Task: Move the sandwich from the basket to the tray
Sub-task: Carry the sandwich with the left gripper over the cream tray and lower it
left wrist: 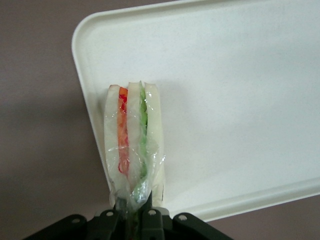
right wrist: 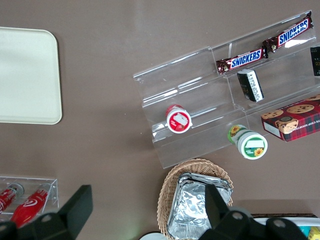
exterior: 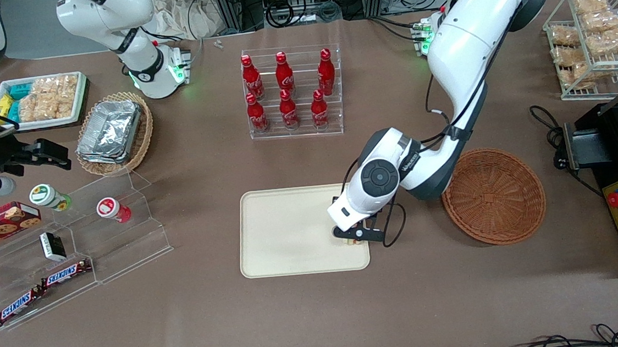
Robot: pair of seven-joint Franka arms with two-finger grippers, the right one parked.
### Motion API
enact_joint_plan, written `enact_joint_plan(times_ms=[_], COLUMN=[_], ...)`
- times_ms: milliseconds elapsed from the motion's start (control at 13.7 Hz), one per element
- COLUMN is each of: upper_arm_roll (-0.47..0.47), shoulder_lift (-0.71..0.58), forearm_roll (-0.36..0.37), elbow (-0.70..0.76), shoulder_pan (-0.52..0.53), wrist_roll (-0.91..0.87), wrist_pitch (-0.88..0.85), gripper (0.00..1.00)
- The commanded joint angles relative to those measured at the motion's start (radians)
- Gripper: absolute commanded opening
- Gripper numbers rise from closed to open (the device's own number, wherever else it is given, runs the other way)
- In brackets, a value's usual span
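Fingers (left wrist: 131,212) of the left arm's gripper (exterior: 359,234) are clamped on the wrapped tip of the small triangular sandwich (left wrist: 134,140), pale bread with orange-red and green filling under clear film. In the front view the gripper sits low over the large cream-beige rectangular tray (exterior: 286,236), at its lower right corner, at the end nearest the round reddish-brown wicker basket (exterior: 494,196). The wrist view shows the sandwich standing on edge just inside the tray's rim; whether it already touches the tray floor is hard to tell. The basket, right of centre in the frame, looks empty, so the carry seems done and the step in hand is the set-down. Next, I judge, the arm should lower until the wedge rests on the tray, part the fingers, then lift straight up so the film does not snag. Farther off, upper centre, 6 red cola bottles (exterior: 286,90) stand in a clear rack on the brown table (exterior: 215,313).
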Motion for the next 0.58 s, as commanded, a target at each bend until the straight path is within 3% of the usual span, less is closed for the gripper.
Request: enact_joint_plan(times_ms=[0,73,146,219,510], upper_arm_roll=[0.006,0.006,0.006,0.006,0.005], shoulder_lift=[0.018,0.018,0.018,0.015,-0.057], forearm_roll=[0.014,0.014,0.013,0.006,-0.006], elbow=[0.040,0.039,0.040,0.040,0.103], shoulder_pan=[-0.018,-0.018,-0.018,-0.017,-0.003], wrist_roll=[-0.041,-0.066,-0.080,-0.083,-0.086], wrist_pitch=[-0.003,-0.003,-0.005,-0.014,-0.256], gripper=[0.17,0.35,0.73,0.99,1.00])
